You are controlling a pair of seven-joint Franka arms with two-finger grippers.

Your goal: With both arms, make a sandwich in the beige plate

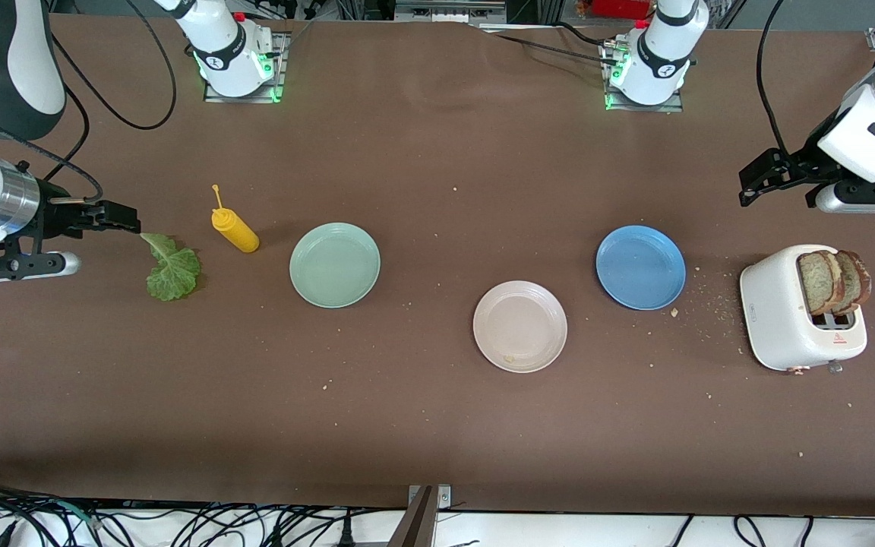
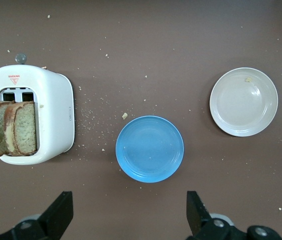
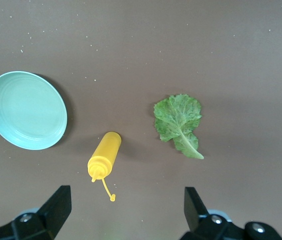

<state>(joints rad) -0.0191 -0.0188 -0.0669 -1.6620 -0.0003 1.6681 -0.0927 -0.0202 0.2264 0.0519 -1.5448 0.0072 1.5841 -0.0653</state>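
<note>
Looking across from the front view, you had the beige plate (image 1: 519, 326) bare on the table, nearer the camera than the blue plate (image 1: 640, 267) and the mint-green plate (image 1: 334, 264). Your right gripper (image 1: 122, 219) hung over the stem of the lettuce leaf (image 1: 172, 270), beside the yellow squeeze bottle (image 1: 234, 229). Your left gripper (image 1: 760, 178) hovered over bare table toward the left arm's end, with the white toaster (image 1: 794, 311) nearer the camera and two bread slices (image 1: 832, 281) standing up out of it.

In the left wrist view, your fingers (image 2: 58, 212) stood spread wide and empty; toaster, blue plate and beige plate all lay below.

In the right wrist view, same story: fingers (image 3: 56, 205) wide apart, holding nothing, above leaf, bottle and green plate.

Your risks, as I judged them: the flat leaf could slip or tear under a pinch, the slices sat tight together so you might drag both, and the light toaster could tip.
</note>
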